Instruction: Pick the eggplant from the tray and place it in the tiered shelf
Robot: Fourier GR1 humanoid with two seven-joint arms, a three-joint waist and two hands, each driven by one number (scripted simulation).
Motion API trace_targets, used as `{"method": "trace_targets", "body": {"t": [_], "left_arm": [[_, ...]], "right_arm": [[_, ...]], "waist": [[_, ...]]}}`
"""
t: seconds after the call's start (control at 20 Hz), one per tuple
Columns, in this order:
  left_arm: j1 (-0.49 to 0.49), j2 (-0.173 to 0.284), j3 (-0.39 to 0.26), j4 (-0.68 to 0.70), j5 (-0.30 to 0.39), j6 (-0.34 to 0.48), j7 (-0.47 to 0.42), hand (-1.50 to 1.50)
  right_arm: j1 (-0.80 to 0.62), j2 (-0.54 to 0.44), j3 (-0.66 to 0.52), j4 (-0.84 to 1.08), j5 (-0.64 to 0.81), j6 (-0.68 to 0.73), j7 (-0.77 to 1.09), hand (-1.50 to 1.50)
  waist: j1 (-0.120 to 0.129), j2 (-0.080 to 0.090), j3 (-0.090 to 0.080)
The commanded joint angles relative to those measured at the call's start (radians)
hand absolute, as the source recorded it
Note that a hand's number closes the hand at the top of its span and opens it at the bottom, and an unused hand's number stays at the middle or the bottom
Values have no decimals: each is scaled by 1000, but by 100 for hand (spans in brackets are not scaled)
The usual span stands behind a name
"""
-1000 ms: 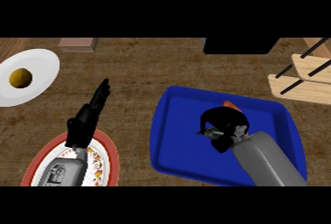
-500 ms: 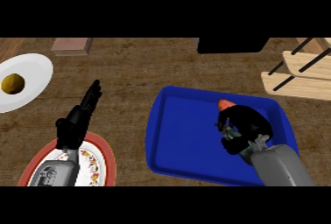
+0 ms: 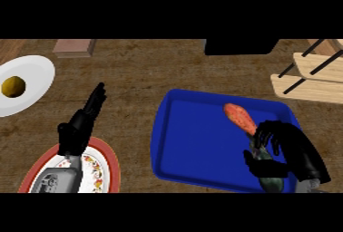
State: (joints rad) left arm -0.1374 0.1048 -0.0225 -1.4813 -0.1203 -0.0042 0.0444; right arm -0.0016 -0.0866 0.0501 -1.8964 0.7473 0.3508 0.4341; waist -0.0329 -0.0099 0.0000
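A wooden counter (image 3: 167,77) with brown grain fills the view. At 4 o'clock lies a glossy blue tray (image 3: 194,140), a rounded rectangle with a raised rim. At 2 o'clock stands the tiered shelf (image 3: 311,77), pale wood boards on thin dark rods. At 10 o'clock sits a smooth white plate (image 3: 36,79) holding a small yellow-brown round thing (image 3: 12,84). At 8 o'clock a red-rimmed patterned plate (image 3: 100,165) lies partly under the left forearm.

The eggplant (image 3: 239,117) rests in the tray's right half, below an orange-red sweet potato, dark green all over; its long axis runs from 11 o'clock to 5 o'clock. The right hand (image 3: 288,152) has its fingers curled around the eggplant. The left hand (image 3: 84,120) rests with straight fingers pointing toward 1 o'clock.
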Motion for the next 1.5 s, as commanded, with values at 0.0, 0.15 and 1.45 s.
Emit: {"method": "trace_targets", "body": {"t": [0.0, 0.15, 1.45], "left_arm": [[-27, 12, 25, 14, 13, -4, 9, 0], [10, -13, -8, 13, -9, 5, -26, 0], [-37, -2, 9, 42, -18, -21, -19, 0]], "right_arm": [[72, 82, -46, -204, -117, -83, 10, 150], [95, 53, -89, -381, -151, -27, 77, 150], [-559, -477, -645, -179, -301, 32, 439, 150]], "waist": [[-9, 1, 0], [12, 4, -1], [33, 10, 0]]}}
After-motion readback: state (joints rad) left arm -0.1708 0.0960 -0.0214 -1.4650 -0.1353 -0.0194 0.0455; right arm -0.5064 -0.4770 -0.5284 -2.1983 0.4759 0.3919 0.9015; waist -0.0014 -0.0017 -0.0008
